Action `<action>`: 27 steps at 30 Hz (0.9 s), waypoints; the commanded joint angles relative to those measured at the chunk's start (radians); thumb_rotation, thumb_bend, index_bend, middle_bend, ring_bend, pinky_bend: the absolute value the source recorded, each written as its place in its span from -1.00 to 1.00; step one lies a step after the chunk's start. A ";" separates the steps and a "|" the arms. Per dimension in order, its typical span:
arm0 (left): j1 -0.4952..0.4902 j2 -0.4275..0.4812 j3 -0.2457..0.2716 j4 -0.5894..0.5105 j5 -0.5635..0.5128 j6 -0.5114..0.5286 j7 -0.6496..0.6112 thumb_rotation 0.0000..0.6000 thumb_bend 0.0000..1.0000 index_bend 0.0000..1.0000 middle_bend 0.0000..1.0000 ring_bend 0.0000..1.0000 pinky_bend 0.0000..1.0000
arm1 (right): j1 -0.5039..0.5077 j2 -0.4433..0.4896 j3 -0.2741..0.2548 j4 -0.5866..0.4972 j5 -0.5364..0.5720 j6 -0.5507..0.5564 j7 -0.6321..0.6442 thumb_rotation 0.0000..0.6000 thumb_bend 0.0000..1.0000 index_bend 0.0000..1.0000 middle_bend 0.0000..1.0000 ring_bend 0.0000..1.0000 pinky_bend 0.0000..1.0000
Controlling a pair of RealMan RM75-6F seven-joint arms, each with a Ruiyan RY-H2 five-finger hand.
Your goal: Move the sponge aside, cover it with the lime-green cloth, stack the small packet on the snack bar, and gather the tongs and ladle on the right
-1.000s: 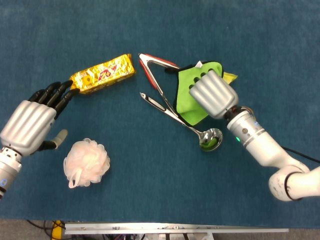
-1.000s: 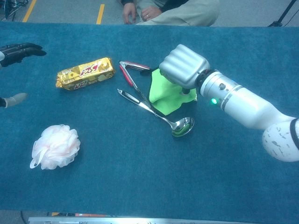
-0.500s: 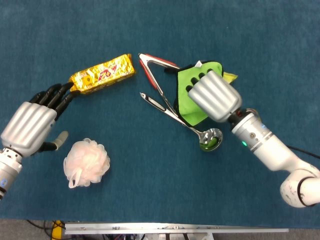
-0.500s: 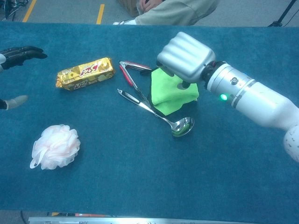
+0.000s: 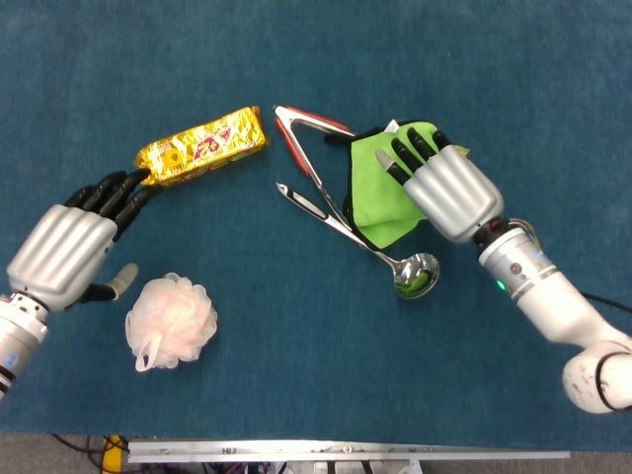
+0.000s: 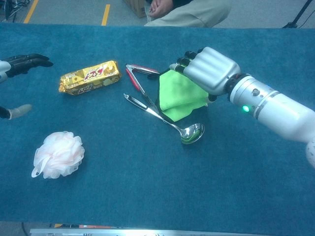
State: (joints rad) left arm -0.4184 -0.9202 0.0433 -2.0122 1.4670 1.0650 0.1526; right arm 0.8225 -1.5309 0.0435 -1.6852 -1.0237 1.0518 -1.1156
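The pink mesh sponge (image 5: 173,319) (image 6: 58,154) lies at the front left. Just above and left of it hovers my left hand (image 5: 69,252), holding nothing, its dark fingers (image 6: 24,61) stretched toward the left end of the gold snack bar (image 5: 202,146) (image 6: 90,77). The lime-green cloth (image 5: 378,197) (image 6: 178,96) lies crumpled right of centre. My right hand (image 5: 444,183) (image 6: 209,69) is over its far right part with fingers spread. Red-handled tongs (image 5: 306,138) (image 6: 138,76) and the steel ladle (image 5: 370,242) (image 6: 167,118) lie along the cloth's left edge. I see no small packet.
Everything lies on a blue carpeted table (image 5: 296,375). Its metal front edge (image 5: 346,452) runs along the bottom of the head view. A seated person (image 6: 187,12) is beyond the far edge.
My right hand has shifted right and its fingers have straightened out over the cloth. The left hand has drifted slightly down and toward the snack bar. The objects lie where they were.
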 commanded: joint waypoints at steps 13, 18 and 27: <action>0.007 0.012 0.000 0.017 -0.001 -0.006 -0.038 1.00 -0.25 -1.00 -1.00 -1.00 -0.68 | 0.091 -0.141 0.013 0.100 0.222 0.028 -0.182 1.00 -1.00 -0.95 -0.62 -0.80 -0.48; 0.008 0.010 -0.001 0.021 0.003 -0.007 -0.047 1.00 -0.25 -1.00 -1.00 -1.00 -0.68 | 0.088 -0.152 0.001 0.114 0.184 0.053 -0.153 1.00 -1.00 -0.37 -0.32 -0.46 -0.06; 0.008 0.002 -0.001 0.026 0.009 -0.012 -0.055 1.00 -0.25 -1.00 -1.00 -1.00 -0.68 | 0.081 -0.155 -0.019 0.129 0.182 0.062 -0.133 1.00 -0.98 0.09 -0.07 -0.09 0.35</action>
State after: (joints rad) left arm -0.4106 -0.9186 0.0421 -1.9859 1.4757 1.0527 0.0979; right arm 0.9039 -1.6857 0.0255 -1.5562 -0.8410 1.1128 -1.2494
